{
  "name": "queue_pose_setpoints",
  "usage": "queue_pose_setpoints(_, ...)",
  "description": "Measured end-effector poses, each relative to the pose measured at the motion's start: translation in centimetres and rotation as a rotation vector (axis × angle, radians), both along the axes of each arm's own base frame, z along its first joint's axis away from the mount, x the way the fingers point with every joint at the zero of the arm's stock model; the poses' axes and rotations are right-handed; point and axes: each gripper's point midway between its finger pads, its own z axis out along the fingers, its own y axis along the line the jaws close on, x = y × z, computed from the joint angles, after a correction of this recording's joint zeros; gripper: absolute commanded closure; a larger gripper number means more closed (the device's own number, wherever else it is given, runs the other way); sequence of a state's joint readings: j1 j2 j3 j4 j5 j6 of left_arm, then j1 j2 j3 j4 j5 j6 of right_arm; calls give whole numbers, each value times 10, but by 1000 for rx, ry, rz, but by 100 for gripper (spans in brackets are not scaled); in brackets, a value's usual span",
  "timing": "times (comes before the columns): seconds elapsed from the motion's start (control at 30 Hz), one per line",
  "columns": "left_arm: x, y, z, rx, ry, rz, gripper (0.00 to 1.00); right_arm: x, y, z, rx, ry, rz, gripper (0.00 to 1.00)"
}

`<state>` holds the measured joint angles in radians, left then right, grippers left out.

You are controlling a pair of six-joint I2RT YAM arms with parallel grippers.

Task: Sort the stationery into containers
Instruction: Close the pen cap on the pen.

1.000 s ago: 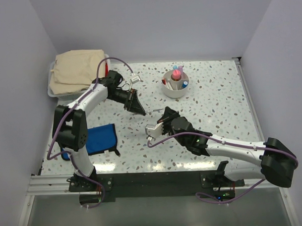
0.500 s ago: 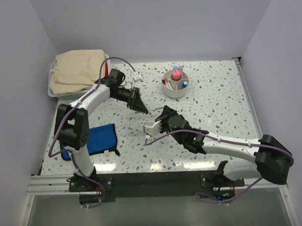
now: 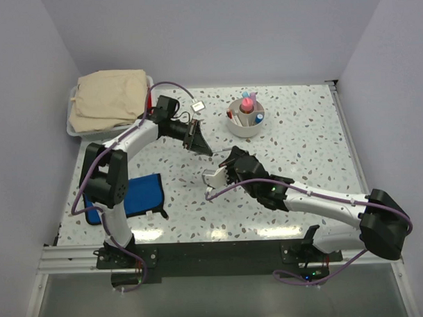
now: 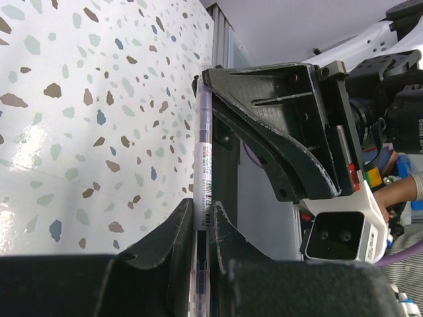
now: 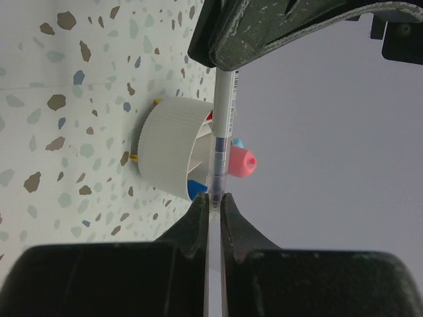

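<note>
Item: one slim clear-barrelled pen, held clear of the bench near its middle, gripped at both ends.

Left pincer: we record it clamped narrow on one end of the pen, barrel running straight out between the fingers.

Right pincer: likewise closed tight on the opposite end. The two pincers face each other tip to tip along the barrel.

Key relation: the pen's long axis lies in line from one pincer to the other. In the right wrist view that axis passes in front of the round white cup, which stands behind the pen and already holds a pink marker and blue-capped pieces. We judge the right arm nearer and better aimed at the cup; one grip must let go before the pen can travel.

Also listed: white bin at the far left under a beige cloth; blue pouch at the near left.

Change against the earlier frame: the left arm has swung toward the cup, the right pincer has barely moved, and the shared grip point sits slightly farther back. Both grips unchanged.
</note>
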<state>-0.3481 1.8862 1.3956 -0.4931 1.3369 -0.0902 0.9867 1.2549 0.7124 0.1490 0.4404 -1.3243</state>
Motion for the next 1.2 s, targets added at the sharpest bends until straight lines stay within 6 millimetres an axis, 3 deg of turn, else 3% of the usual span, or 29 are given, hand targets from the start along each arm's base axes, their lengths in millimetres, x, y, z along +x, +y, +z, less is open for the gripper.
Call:
queue_pose_setpoints(0.43,15,-9,10,-58,26,5,100,9,-5,7,-48,65,21,100)
queue_pose_setpoints(0.63,9,-6,3,-38,19,-4,100,9,-5,3,-70,81,27,100)
queue_pose_setpoints(0.77,5,0,2,-5,-36,-17,100,7,-3,3,-68,80,13,74)
queue_pose_setpoints(0.8,4,2,3,2,-55,-21,100,6,-3,3,-64,85,12,62)
queue_pose_setpoints(0.9,1,8,7,9,-102,-28,100,0,-2,3,-57,113,18,45)
queue_pose_setpoints(1.03,2,20,19,11,-170,-21,100,-11,-20,12,-39,162,-19,37)
queue_pose_setpoints(1.1,5,26,26,13,-203,-10,100,-12,-34,29,3,171,-62,37)
queue_pose_setpoints(1.2,8,34,33,20,-248,0,100,-10,-56,64,123,172,-145,28)
